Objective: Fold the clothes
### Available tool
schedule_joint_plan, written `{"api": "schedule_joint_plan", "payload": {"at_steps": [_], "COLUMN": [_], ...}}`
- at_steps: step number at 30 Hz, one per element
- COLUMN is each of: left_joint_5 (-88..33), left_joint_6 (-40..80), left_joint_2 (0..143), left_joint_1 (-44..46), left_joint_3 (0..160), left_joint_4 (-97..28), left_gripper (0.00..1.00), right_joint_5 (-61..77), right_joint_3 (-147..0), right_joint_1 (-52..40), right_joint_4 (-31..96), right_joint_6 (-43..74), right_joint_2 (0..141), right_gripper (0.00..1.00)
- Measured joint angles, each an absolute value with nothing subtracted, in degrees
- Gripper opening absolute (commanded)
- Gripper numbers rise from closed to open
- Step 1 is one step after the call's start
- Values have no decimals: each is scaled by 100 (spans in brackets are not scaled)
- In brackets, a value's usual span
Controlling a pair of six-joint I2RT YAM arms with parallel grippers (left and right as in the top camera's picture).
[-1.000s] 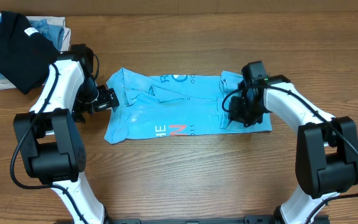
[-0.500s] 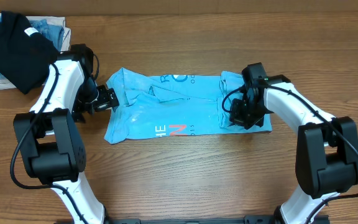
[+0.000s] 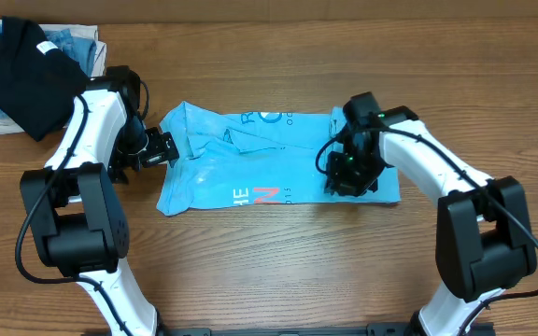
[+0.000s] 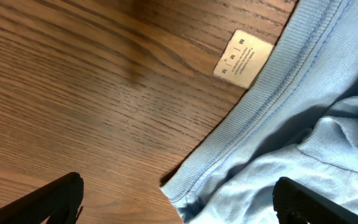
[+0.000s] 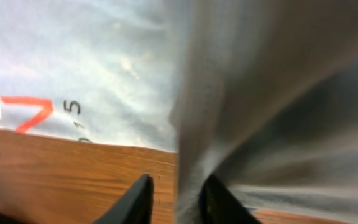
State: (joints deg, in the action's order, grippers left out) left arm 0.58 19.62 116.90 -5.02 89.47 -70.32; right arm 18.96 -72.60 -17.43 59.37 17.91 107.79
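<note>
My right pincer point(image 3: 346, 175) pinches the shirt point(image 3: 250, 168) at its frame-right end. The long axis runs frame-left toward my left pincer point(image 3: 163, 147), gaping empty beside the collar point(image 4: 253, 118).

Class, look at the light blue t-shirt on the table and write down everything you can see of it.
The t-shirt is light sky-blue, soft cotton-like knit, lying wrinkled and partly folded into a long band across the wooden table. White lettering and a red mark face up. Its ribbed collar carries a small white label and lies between the fingers of the open left hand. The right hand pinches a lifted fold at the other end.
</note>
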Motion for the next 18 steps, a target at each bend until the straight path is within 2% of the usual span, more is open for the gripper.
{"api": "schedule_joint_plan", "payload": {"at_steps": [2, 6, 10, 13, 16, 18], "left_joint_5": [58, 58, 58, 60, 58, 58], "left_joint_6": [1962, 1962, 1962, 1962, 1962, 1962], "left_joint_2": [11690, 11690, 11690, 11690, 11690, 11690], "left_joint_1": [-502, -502, -502, -502, -502, -502], "left_joint_3": [8947, 8947, 8947, 8945, 8943, 8943], "left_joint_4": [-7035, -7052, -7057, -7054, -7054, -7046], "left_gripper": [100, 100, 100, 100, 100, 100], "right_joint_5": [1824, 1522, 1393, 1319, 1306, 1308], "right_joint_3": [-7260, -7271, -7526, -7966, -8361, -8455], "right_joint_1": [-1806, -1774, -1570, -1332, -1129, -1079], "right_joint_4": [5940, 6012, 6399, 6709, 6879, 6875], "right_joint_6": [1815, 1966, 2104, 2143, 2147, 2060], "right_joint_2": [10779, 10779, 10779, 10779, 10779, 10779], "right_gripper": [41, 25, 24, 29, 45, 48]}}
